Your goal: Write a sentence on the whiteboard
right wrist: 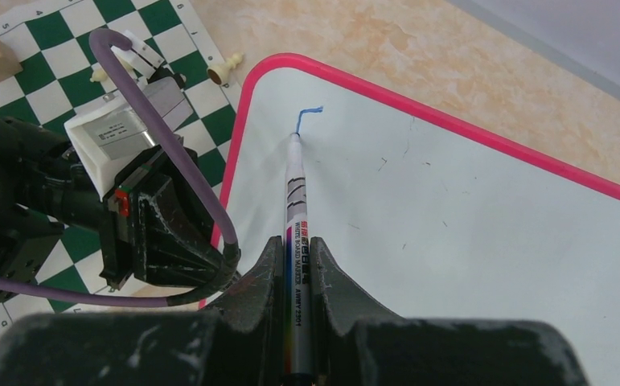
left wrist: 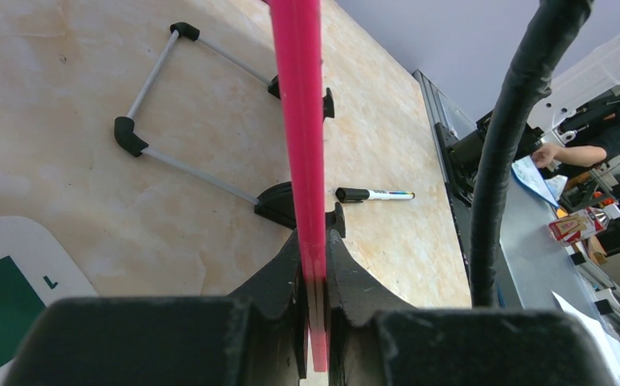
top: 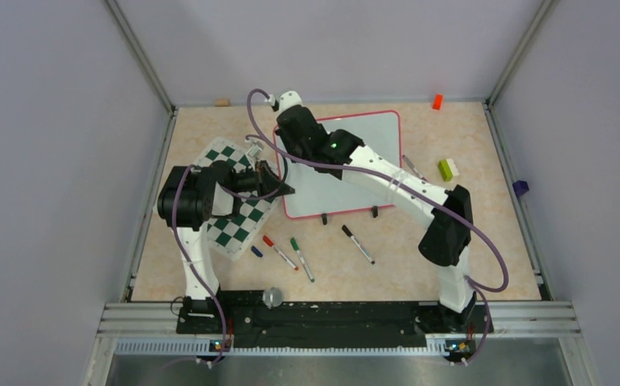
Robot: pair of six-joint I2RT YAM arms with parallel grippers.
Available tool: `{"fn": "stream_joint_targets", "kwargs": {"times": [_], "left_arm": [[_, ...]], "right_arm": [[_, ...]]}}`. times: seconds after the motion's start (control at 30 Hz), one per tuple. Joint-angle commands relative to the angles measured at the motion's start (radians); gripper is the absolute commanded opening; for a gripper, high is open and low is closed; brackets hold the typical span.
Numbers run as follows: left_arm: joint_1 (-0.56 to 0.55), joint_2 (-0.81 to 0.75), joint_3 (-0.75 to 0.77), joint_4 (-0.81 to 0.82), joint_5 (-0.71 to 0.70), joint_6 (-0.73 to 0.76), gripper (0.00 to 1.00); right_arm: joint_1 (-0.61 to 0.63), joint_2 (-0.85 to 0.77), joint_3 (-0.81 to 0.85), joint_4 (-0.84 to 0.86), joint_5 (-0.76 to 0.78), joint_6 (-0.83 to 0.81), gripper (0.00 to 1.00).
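A beige marbled table [top: 451, 265] is enclosed by grey walls [top: 49, 161] and a metal frame. The whiteboard [top: 330, 193] is seen at the far middle of the table, with a chessboard mat [top: 238, 217] just to its left and a loose black marker [top: 358, 244] lying nearer. The left gripper [left wrist: 313, 241] is clamped tight on the board's pink left edge. The right gripper [right wrist: 294, 249] is closed around a marker [right wrist: 294, 177], whose tip is pressed to the board near its far-left corner, at a short blue stroke [right wrist: 301, 117].
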Motion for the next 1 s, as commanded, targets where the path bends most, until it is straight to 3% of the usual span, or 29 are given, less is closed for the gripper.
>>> {"fn": "stream_joint_targets", "kwargs": {"times": [0.0,0.37,0.97], "left_arm": [[0.008,-0.025,-0.008,0.119,0.024,0.072,0.01],[0.008,-0.025,-0.009,0.118,0.023,0.071,0.01],[0.009,-0.025,-0.009,0.118,0.022,0.072,0.01]], "right_arm": [[-0.008,-0.004,0.003,-0.01,0.027,0.014,0.0],[-0.017,-0.007,-0.003,-0.048,0.074,0.039,0.0],[-0.018,-0.051,-0.089,-0.025,0.01,0.051,0.0]]}}
